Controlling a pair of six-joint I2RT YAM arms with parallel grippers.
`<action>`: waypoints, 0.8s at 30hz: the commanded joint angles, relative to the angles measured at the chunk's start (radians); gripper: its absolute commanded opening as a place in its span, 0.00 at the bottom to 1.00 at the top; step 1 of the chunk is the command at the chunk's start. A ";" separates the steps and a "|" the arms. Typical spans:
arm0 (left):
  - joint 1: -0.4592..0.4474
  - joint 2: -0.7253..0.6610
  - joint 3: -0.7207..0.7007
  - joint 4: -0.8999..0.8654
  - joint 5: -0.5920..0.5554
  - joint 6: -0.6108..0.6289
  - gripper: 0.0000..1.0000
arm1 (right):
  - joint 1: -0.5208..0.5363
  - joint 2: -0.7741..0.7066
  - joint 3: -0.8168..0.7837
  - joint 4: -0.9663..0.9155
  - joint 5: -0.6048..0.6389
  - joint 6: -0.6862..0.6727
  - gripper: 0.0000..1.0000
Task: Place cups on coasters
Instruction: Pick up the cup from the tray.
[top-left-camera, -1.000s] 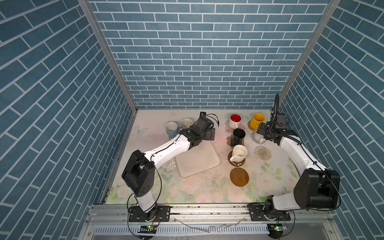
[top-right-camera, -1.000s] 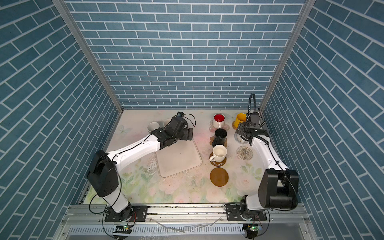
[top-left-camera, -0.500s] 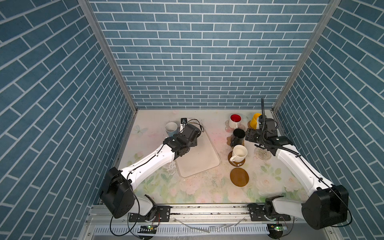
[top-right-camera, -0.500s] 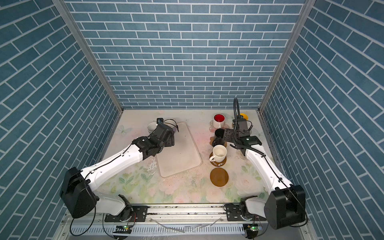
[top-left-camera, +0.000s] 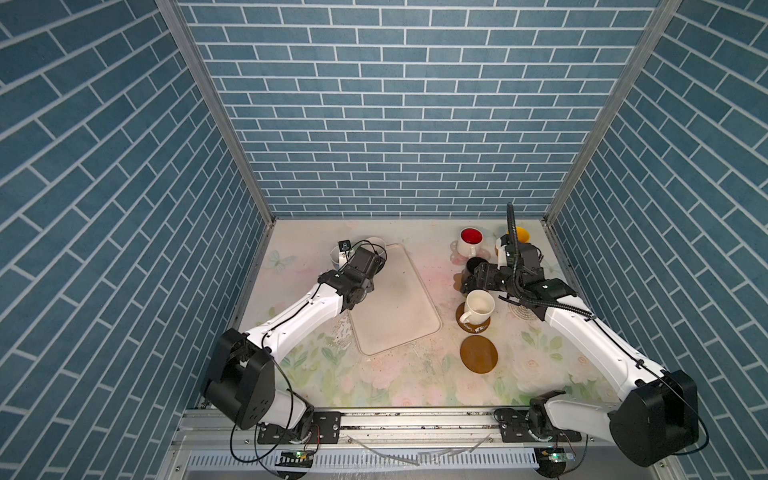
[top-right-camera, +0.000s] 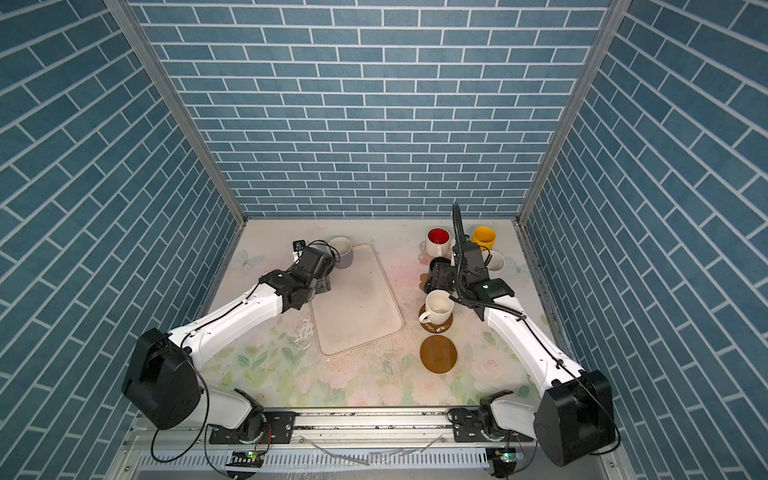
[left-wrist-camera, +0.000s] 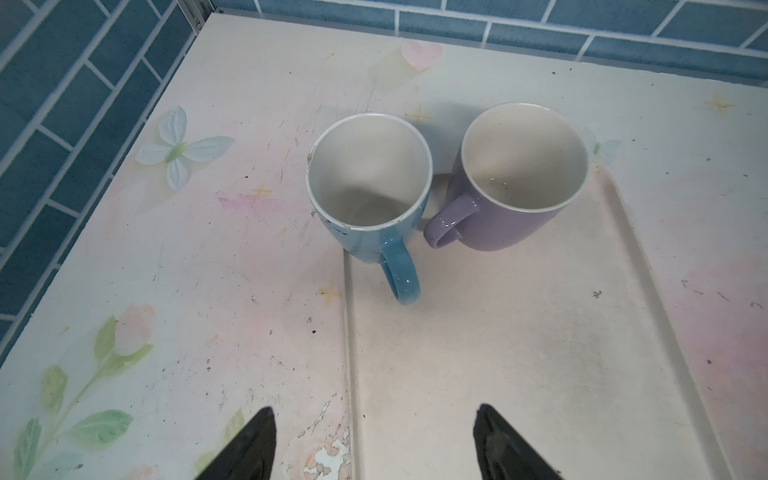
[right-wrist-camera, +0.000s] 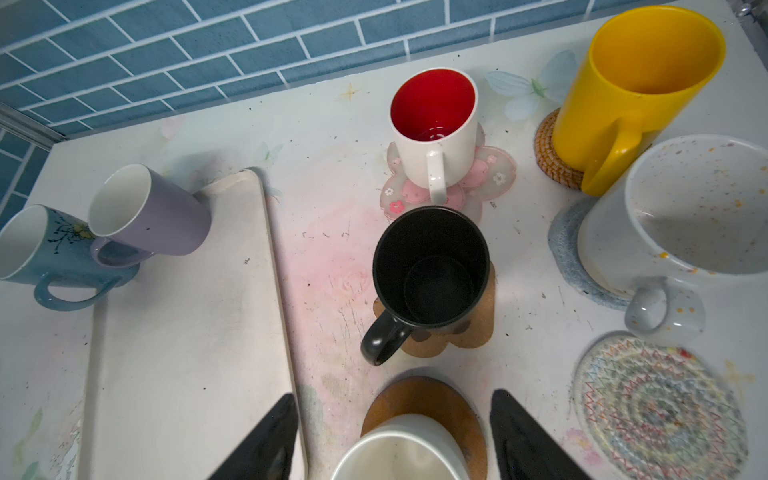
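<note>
My left gripper (left-wrist-camera: 374, 436) is open and empty, hovering over the tray's left rim short of the light blue cup (left-wrist-camera: 370, 195) and the lavender cup (left-wrist-camera: 519, 178). Both cups stand off any coaster at the tray's far corner. My right gripper (right-wrist-camera: 395, 419) is open above a cream cup (right-wrist-camera: 399, 453) on a brown disc coaster (right-wrist-camera: 419, 399). The black cup (right-wrist-camera: 430, 270) stands on the paw-print coaster (right-wrist-camera: 469, 336). The red-inside cup (right-wrist-camera: 434, 124) is on the pink flower coaster (right-wrist-camera: 486, 174), the yellow cup (right-wrist-camera: 640, 83) on rattan (right-wrist-camera: 548, 153), a speckled white cup (right-wrist-camera: 685, 216) on blue woven (right-wrist-camera: 565, 249).
The large cream tray (top-left-camera: 395, 303) lies between the arms with the lavender cup on its far corner. A spiral coaster (right-wrist-camera: 660, 407) and a second brown disc (top-left-camera: 478, 354) lie bare on the right half. The side and back walls stand close behind the cups.
My left gripper has swung left from the middle back to the blue and lavender cups, its jaws narrowing slightly. The right gripper has moved left from the yellow cup to over the cream cup.
</note>
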 joint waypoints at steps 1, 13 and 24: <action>0.023 0.046 0.014 0.000 0.014 0.000 0.75 | 0.011 -0.020 -0.027 0.073 -0.032 0.016 0.73; 0.083 0.189 0.087 0.068 0.071 0.020 0.67 | 0.023 0.026 0.014 0.104 -0.070 -0.014 0.67; 0.143 0.329 0.183 0.076 0.102 0.033 0.62 | 0.026 0.082 0.015 0.135 -0.078 -0.043 0.58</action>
